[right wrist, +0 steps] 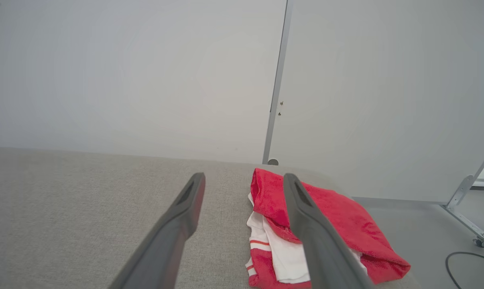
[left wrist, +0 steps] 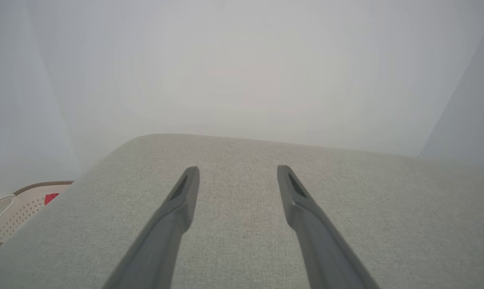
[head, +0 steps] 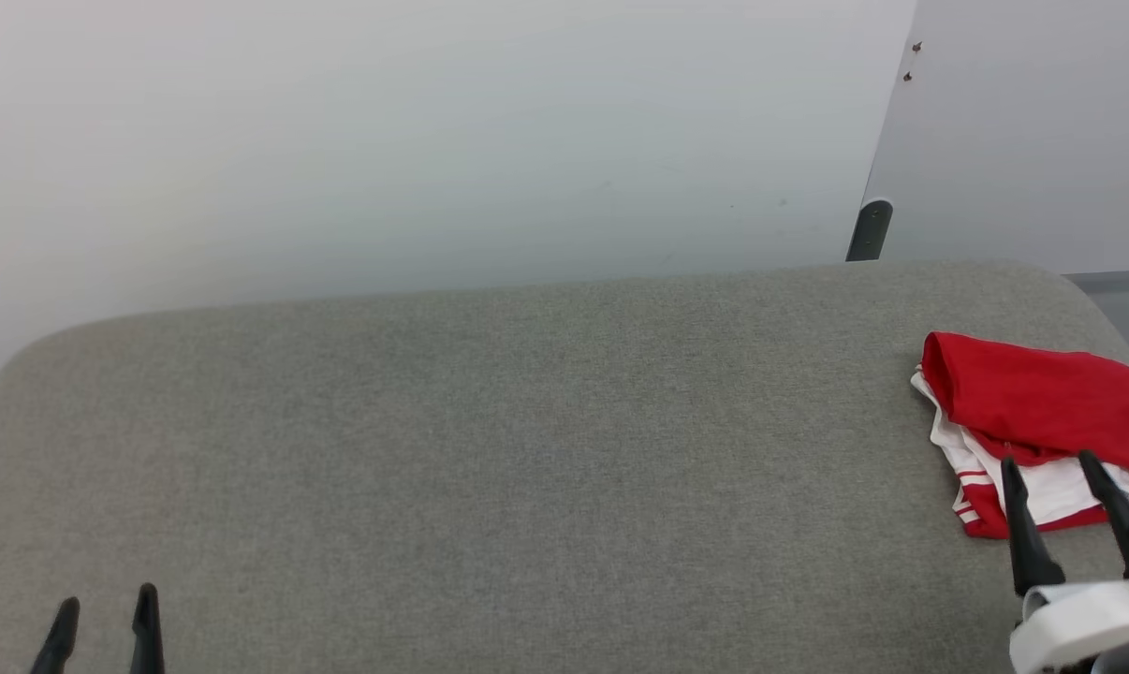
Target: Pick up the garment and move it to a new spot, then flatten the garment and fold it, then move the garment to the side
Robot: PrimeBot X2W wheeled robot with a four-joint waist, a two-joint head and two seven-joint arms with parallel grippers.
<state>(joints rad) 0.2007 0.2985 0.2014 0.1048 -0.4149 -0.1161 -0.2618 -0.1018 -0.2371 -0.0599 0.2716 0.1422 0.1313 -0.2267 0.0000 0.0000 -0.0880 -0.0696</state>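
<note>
Right pincer (head: 1047, 461) and left pincer (head: 108, 599) both gape empty. Garment (head: 1042, 402) sits bunched just ahead of the right one's tips, slightly rightward. I'd shift right, drop, and pinch deep through several layers.

Broad, padded surface (head: 490, 449), covered in grey woven cloth, rounded at the far corners. Bears the garment (head: 1042, 402) near its right end, close to the edge. Folded into a compact bundle: bright red layer on top, white panel with thin red stripes peeking out beneath on the near side. Lies against the grey cloth, slightly rumpled.
</note>
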